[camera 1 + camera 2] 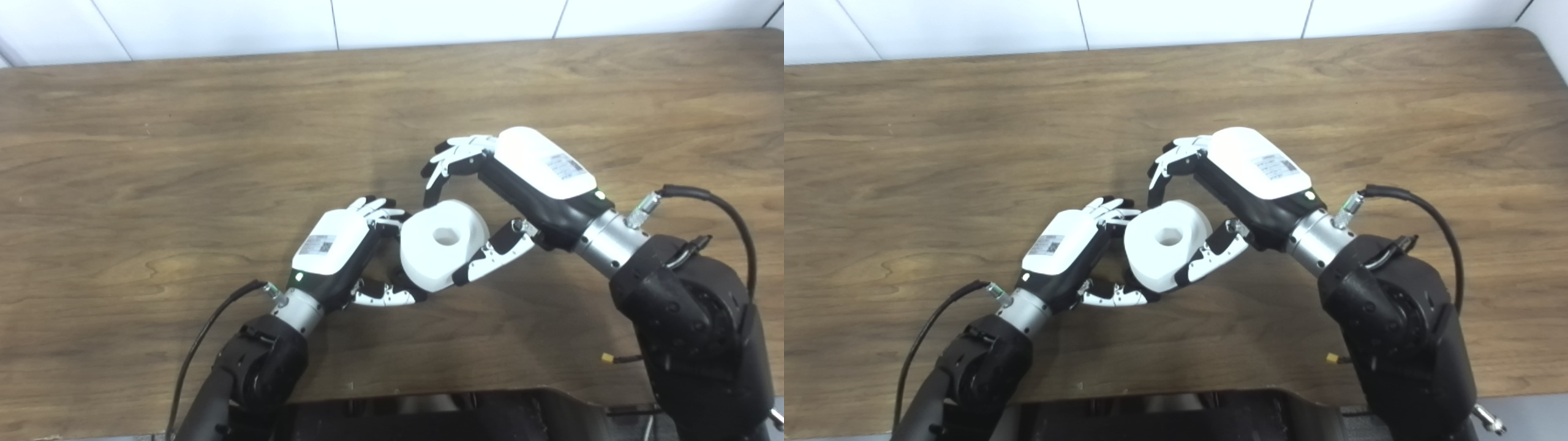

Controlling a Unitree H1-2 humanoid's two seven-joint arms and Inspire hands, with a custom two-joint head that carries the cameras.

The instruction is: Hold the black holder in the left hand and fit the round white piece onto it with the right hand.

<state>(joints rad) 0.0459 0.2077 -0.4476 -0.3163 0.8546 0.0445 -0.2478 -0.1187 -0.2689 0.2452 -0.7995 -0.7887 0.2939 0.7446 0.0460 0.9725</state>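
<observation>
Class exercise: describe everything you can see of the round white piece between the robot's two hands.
The round white piece is a thick, smooth, matte disc, plastic by its look, with a hole through its middle. It is tilted, its holed face turned up toward the camera. The right hand grips it between thumb and fingers; the left hand meets its left side.

Table [184, 153] was matt brown wood, grain visible; round white piece [444, 245] looked smooth matt plastic; right hand [539, 177] had glossy white shell
</observation>
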